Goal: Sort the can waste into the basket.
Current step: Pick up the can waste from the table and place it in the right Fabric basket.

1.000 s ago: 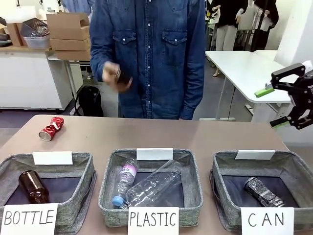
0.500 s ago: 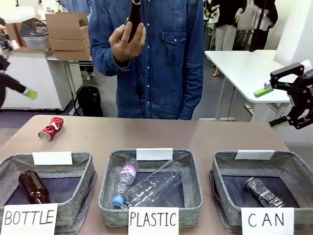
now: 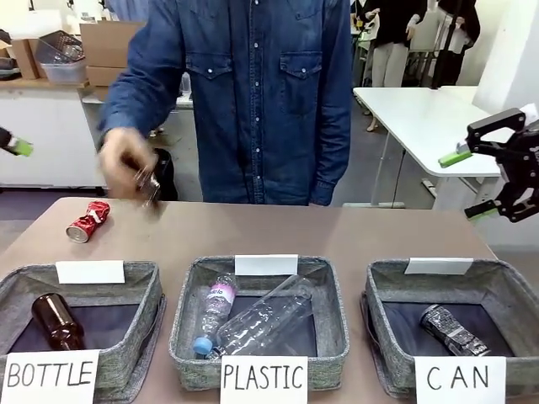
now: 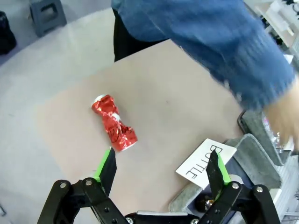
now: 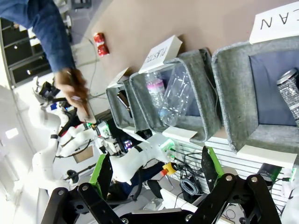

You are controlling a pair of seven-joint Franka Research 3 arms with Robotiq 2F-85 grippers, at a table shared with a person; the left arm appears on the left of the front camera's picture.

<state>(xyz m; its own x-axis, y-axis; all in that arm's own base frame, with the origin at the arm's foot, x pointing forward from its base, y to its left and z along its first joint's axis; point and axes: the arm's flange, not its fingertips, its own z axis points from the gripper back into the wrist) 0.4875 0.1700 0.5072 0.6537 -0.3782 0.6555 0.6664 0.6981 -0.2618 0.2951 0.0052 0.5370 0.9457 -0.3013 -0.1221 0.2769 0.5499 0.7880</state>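
Observation:
The crushed red can [image 3: 88,220] lies on the table at the far left, above the BOTTLE basket; it also lies below my left gripper [image 4: 161,170], whose fingers are open and apart from it [image 4: 113,122]. A green fingertip of the left gripper [image 3: 20,148] pokes in at the left edge. The silver can with the dark pattern [image 3: 454,329] rests inside the CAN basket [image 3: 505,290], and part of it [image 5: 292,91] sits in that basket [image 5: 233,88]. My right gripper [image 3: 470,183] hangs open above the table's far right, empty.
A person in a denim shirt stands at the far side; one blurred hand [image 3: 128,167] holds a small dark object over the table's left. The BOTTLE basket [image 3: 135,337] holds a brown bottle [image 3: 56,320]. The PLASTIC basket [image 3: 333,324] holds clear bottles [image 3: 261,320].
The person's hand has dropped from chest height to just above the table's left, near the red can. The left gripper's tip has shifted toward the left edge. The right gripper is still.

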